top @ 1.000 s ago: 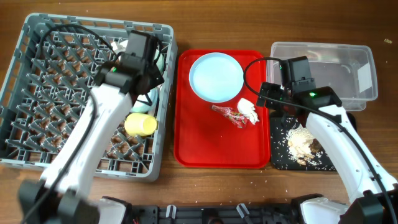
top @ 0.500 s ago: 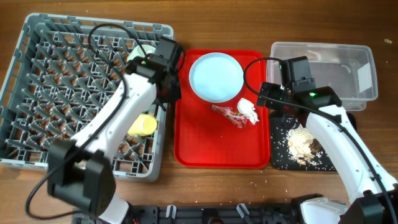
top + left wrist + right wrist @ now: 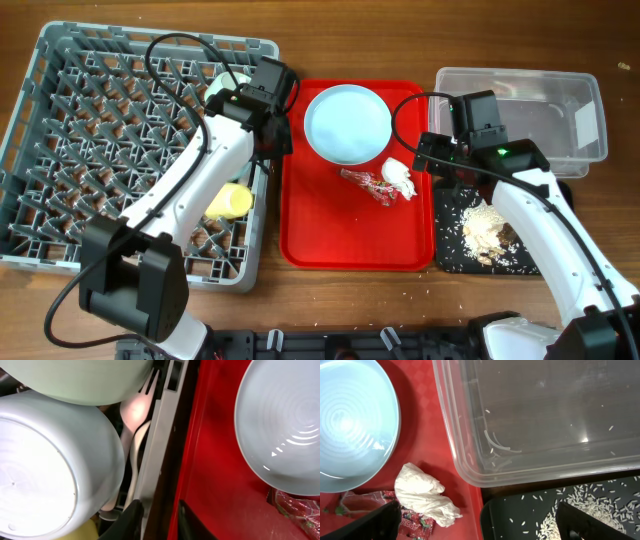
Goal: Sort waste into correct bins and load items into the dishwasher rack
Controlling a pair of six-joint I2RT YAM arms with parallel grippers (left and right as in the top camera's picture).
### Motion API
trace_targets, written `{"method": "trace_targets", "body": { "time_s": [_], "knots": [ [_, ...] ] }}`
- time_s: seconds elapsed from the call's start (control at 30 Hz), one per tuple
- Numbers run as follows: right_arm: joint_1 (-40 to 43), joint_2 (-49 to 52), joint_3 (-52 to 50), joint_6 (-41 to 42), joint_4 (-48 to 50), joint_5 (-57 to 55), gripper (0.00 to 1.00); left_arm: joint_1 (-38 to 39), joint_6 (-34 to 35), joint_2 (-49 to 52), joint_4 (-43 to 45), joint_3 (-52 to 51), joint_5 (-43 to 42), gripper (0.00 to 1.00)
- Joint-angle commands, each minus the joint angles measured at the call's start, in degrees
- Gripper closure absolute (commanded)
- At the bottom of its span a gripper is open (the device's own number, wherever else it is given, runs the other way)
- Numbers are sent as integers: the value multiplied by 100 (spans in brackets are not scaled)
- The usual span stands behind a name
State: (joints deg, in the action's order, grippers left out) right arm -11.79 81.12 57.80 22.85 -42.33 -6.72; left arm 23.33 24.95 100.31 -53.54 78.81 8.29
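Since a second ago the left arm has shifted a little from over the right part of the rack (image 3: 60, 150) to its right wall, beside the red tray (image 3: 320, 230); the right arm has not moved. The left gripper (image 3: 160, 522) hangs over that wall with its fingers slightly parted, holding nothing. The right gripper (image 3: 480, 525) is spread wide and empty above the corner where the clear tub (image 3: 520, 110) meets the black tray (image 3: 450, 255).

Inside the rack are two bowls, one mint green (image 3: 85, 380) and one pale blue (image 3: 45, 485), one yellow cup (image 3: 230, 200) lying on its side, one fork (image 3: 142, 400) and one spoon (image 3: 137, 450). The fork and the spoon lie lengthwise along the right wall, the fork's tines pointing to the top of the left wrist view.

On the red tray sit one plate (image 3: 348, 122), one tissue wad (image 3: 398, 177) and one red wrapper (image 3: 365, 183), the last two touching. One heap of food scraps (image 3: 485, 225) lies in the black tray.
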Motion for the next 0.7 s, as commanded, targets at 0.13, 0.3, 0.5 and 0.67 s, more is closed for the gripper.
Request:
{"method": "trace_targets", "body": {
  "time_s": [0.13, 0.3, 0.5, 0.67],
  "knots": [
    [13, 31, 74, -31, 11, -120, 0, -72, -79, 96, -7, -15, 782, 79],
    [13, 31, 74, -31, 9, -120, 0, -61, -79, 114, 125, -254, 157, 84],
    [13, 31, 74, -33, 11, -120, 0, -79, -94, 129, 382, -542, 210, 86],
    [13, 31, 74, -31, 11, -120, 0, -79, -50, 129, 758, -542, -127, 87]
  ]
}}
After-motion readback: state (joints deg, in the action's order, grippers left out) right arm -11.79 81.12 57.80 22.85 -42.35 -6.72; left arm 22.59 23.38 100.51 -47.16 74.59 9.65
